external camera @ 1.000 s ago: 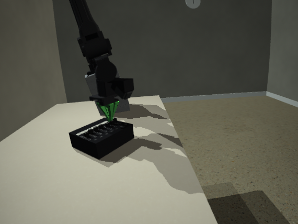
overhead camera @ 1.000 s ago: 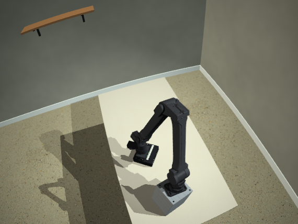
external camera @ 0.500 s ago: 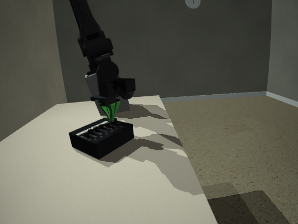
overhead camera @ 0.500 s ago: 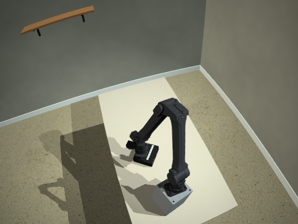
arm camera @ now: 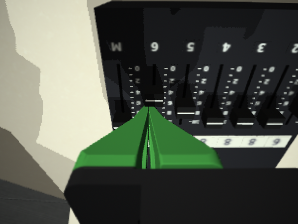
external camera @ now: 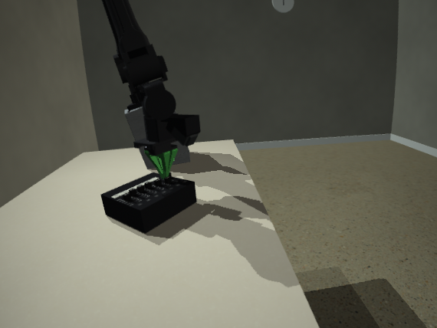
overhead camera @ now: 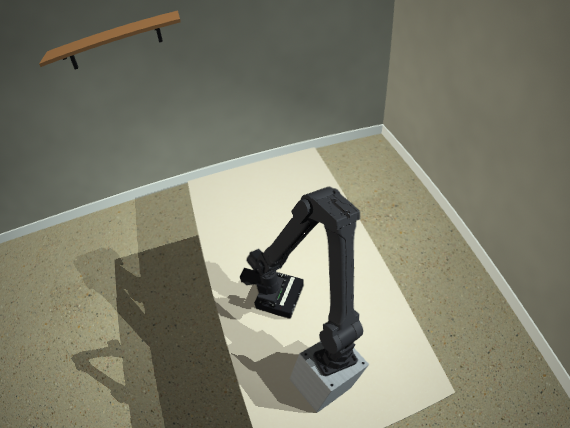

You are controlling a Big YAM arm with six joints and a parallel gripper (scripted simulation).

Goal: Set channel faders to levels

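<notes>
Your lighting desk (overhead camera: 296,300) (external camera: 169,207) (arm camera: 210,30) stood flat on the tabletop (overhead camera: 400,370) (external camera: 69,268), well out in front of the arm's mount, its row of faders making the long axis! In the wrist view, that row ran left to right, its lettering upside down to you. Your gripper (overhead camera: 272,296) (external camera: 165,178) (arm camera: 148,112), green fingers pressed together, pinched nothing, tips right at the cap of fader 6 (arm camera: 154,101).
</notes>
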